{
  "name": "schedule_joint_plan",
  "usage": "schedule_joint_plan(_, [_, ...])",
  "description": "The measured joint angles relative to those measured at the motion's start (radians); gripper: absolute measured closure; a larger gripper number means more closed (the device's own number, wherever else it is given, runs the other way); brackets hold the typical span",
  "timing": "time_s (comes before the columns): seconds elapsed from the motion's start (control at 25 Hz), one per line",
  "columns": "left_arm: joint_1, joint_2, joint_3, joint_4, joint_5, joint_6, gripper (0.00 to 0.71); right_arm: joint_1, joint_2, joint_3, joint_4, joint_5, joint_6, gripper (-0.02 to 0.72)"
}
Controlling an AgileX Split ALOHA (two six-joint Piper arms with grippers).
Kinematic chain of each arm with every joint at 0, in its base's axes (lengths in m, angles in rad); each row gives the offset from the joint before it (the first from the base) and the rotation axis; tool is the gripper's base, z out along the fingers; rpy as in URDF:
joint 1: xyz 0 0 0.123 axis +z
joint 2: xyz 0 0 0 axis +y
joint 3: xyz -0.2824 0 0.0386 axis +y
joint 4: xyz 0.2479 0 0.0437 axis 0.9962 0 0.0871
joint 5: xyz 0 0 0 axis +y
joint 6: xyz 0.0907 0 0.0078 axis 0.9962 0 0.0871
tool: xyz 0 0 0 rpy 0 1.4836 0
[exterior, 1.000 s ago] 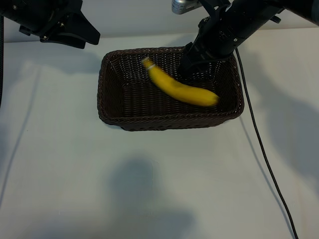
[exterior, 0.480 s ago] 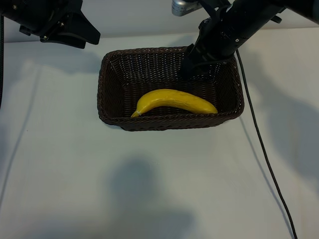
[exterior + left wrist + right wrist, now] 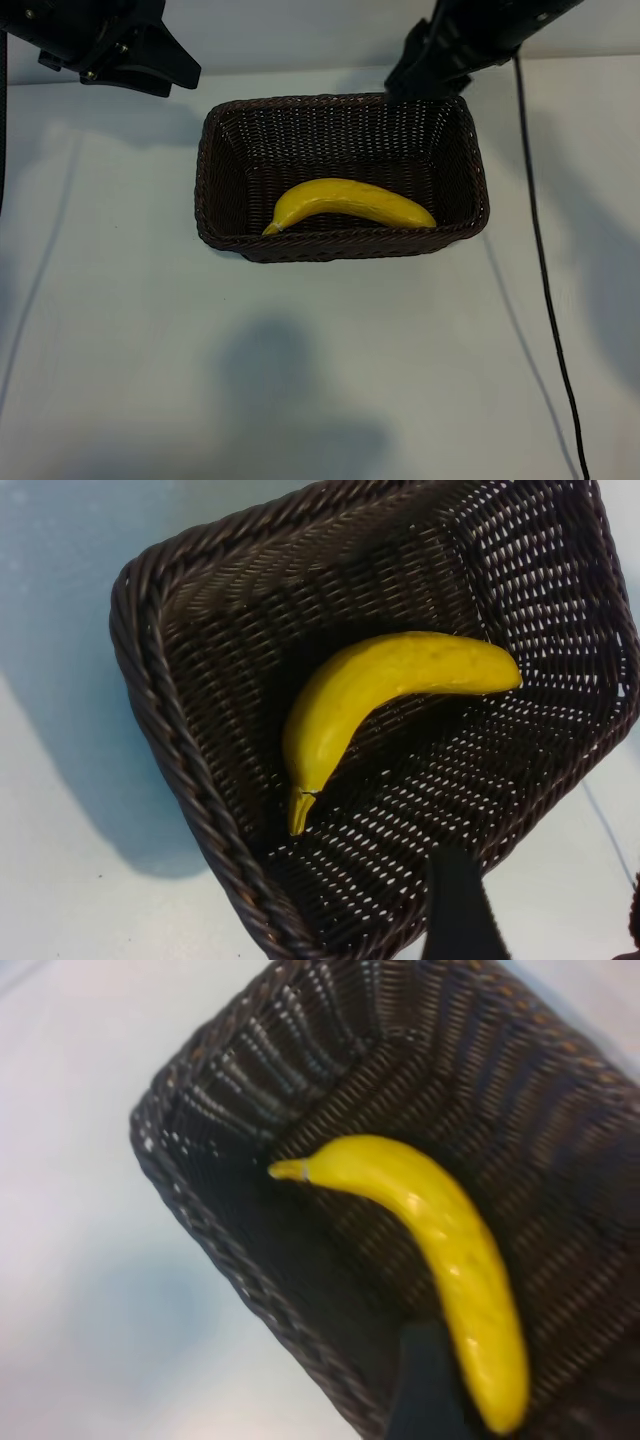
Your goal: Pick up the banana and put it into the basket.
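The yellow banana (image 3: 350, 203) lies flat on the floor of the dark brown woven basket (image 3: 340, 246), along its near wall, stem end to the left. It is free of both grippers. My right gripper (image 3: 405, 80) hangs open and empty above the basket's far right corner. Its wrist view looks down on the banana (image 3: 450, 1250) and the basket wall (image 3: 210, 1230), with one dark finger (image 3: 425, 1380) in front. My left gripper (image 3: 165, 68) is open and parked at the far left, off the basket; its view shows the banana (image 3: 390, 680), the braided rim (image 3: 160, 710) and one finger (image 3: 460, 910).
A black cable (image 3: 545, 300) runs down the white table to the right of the basket. Soft shadows lie on the table in front.
The banana dropped from its tilted, blurred position under the right gripper and settled flat in the basket. The right gripper then rose and drew back toward the far edge. The left arm stayed still.
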Motion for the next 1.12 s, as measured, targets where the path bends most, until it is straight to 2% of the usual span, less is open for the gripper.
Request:
schedule_joint_plan(0.12, [0.0, 0.0, 0.0, 0.0, 0.0, 0.0, 0.257, -0.025, -0.011, 0.0, 0.003, 0.04, -0.023, 0.178])
schedule_joint_plan(0.32, [0.0, 0.0, 0.0, -0.001, 0.0, 0.0, 0.257, -0.093, -0.011, 0.0, 0.108, 0.104, -0.085, 0.178])
schedule_joint_plan(0.4, [0.0, 0.0, 0.0, -0.001, 0.0, 0.0, 0.257, -0.111, -0.015, 0.0, 0.127, 0.128, -0.11, 0.178])
schedule_joint_plan(0.76, [0.0, 0.0, 0.0, -0.002, 0.0, 0.0, 0.257, -0.12, -0.028, 0.0, 0.149, 0.183, -0.238, 0.178])
schedule_joint_plan(1.12, [0.0, 0.0, 0.0, -0.002, 0.0, 0.0, 0.257, -0.12, -0.028, 0.0, 0.133, 0.187, -0.253, 0.178])
